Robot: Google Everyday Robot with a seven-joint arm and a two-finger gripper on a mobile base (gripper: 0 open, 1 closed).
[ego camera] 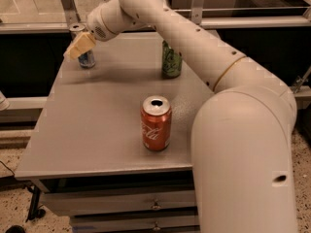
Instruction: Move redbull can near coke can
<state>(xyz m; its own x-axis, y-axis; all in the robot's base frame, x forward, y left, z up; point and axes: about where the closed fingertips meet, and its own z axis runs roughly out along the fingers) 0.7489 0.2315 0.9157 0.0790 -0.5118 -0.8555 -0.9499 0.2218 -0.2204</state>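
Note:
The redbull can (86,58), slim, silver and blue, stands at the far left corner of the grey table (97,120). My gripper (79,46), with tan fingers, is right at the can, covering its middle. The coke can (156,123), red with white script and an open silver top, stands upright near the table's front middle, well apart from the redbull can. My white arm reaches in from the right across the table.
A green can (171,61) stands at the far middle of the table, partly behind my arm. Drawers (155,205) sit under the table's front edge. A rail and dark panels run behind the table.

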